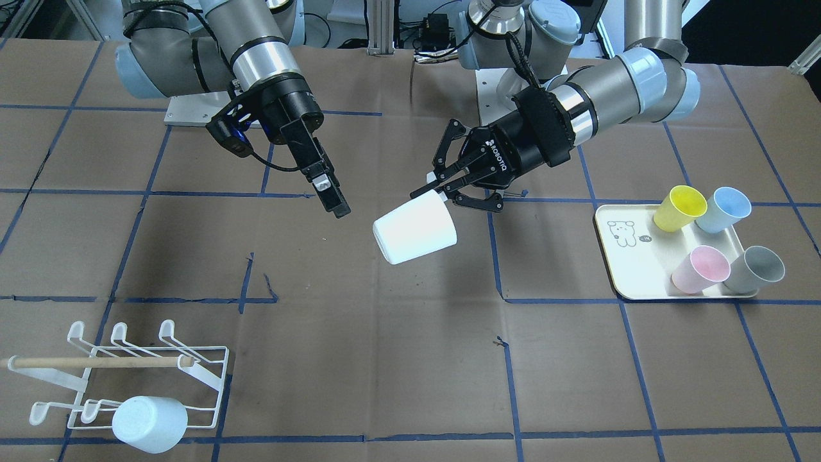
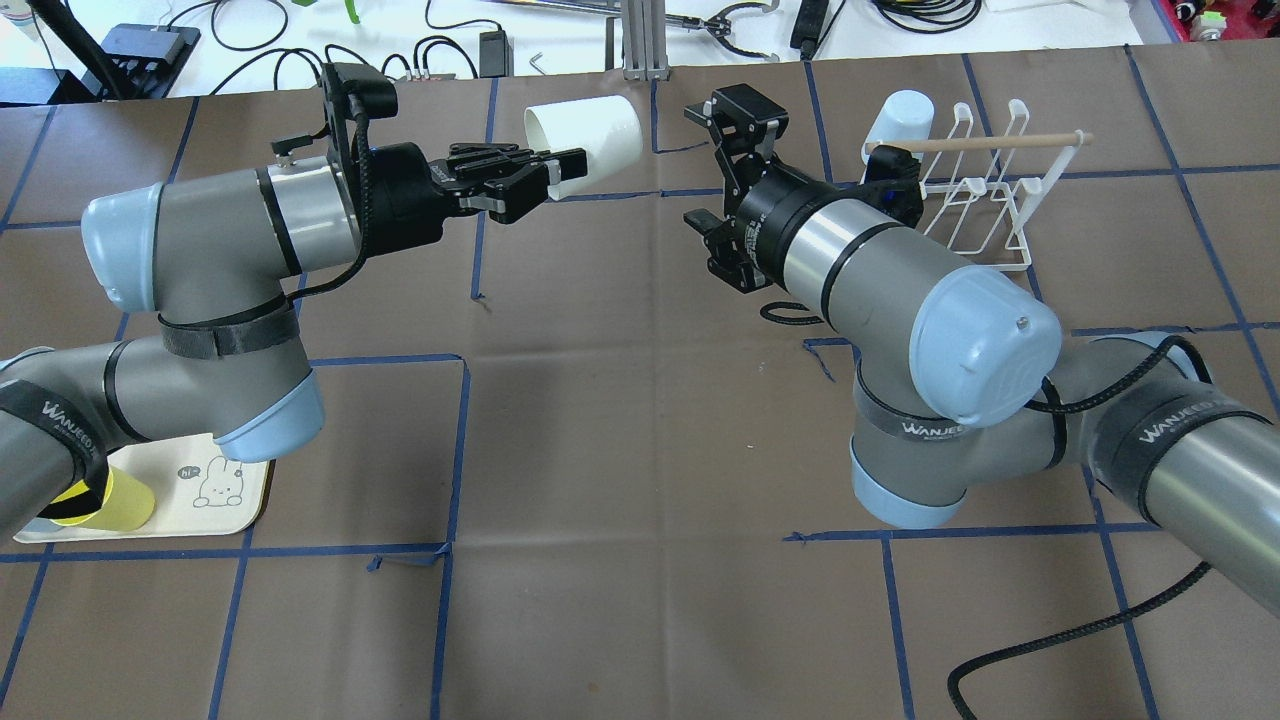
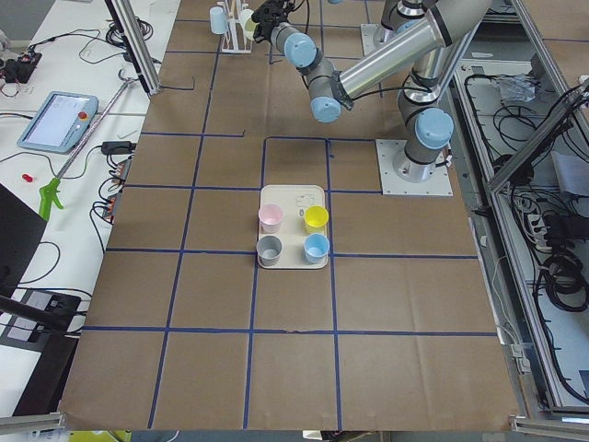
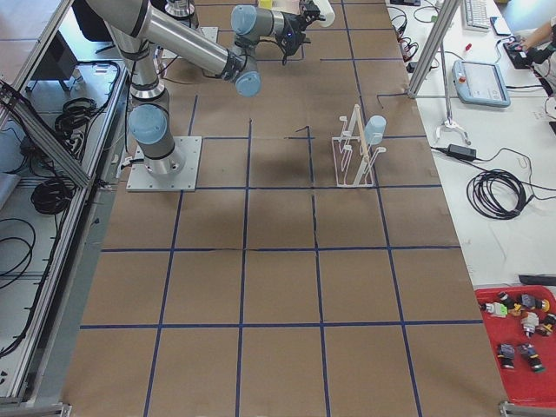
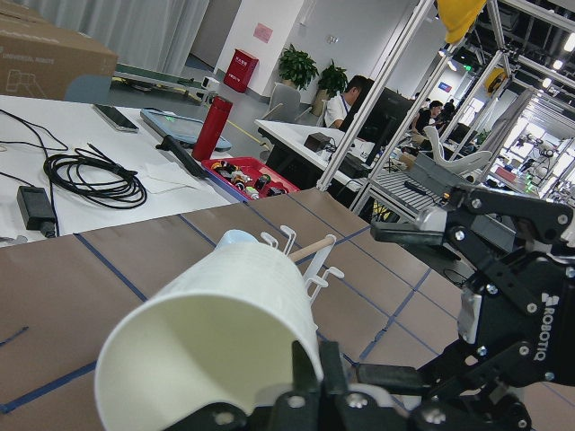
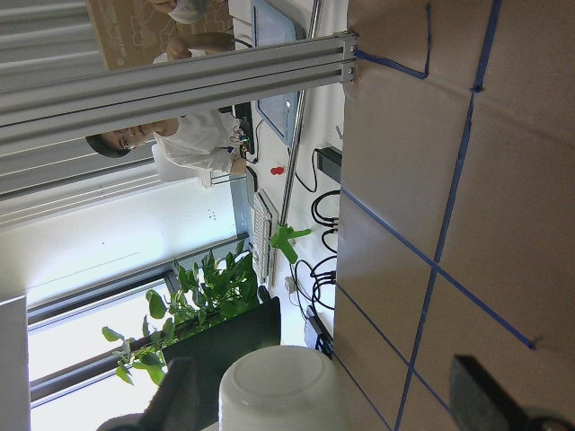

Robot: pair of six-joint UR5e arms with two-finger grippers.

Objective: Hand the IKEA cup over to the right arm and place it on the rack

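1. The white cup (image 1: 415, 230) hangs in the air over the middle of the table (image 1: 385, 359), between the two arms and well apart from the rack (image 1: 192, 366).
2. The left claw (image 1: 439, 189) is clamped on the cup's rim, one finger inside the mouth and one outside. The cup lies on its side. This grip appears chosen to leave the body and base free for the other claw.
3. The closed base points toward the right claw (image 1: 330, 192). In the right wrist view the base sits between that claw's fingers, which stand wide apart and touch nothing. It is near the cup but not yet around it.
4. Judgement: the hand-over is prepared, not made. The right claw has to close on the body before the left lets go, or the cup will drop.
5. The rack stands on the right arm's side of the table, within that arm's reach. A pale blue cup (image 1: 151, 423) already sits mouth-down on one prong; the other prongs are bare.
6. The tray (image 1: 616, 256) on the left arm's side holds four coloured cups, upright
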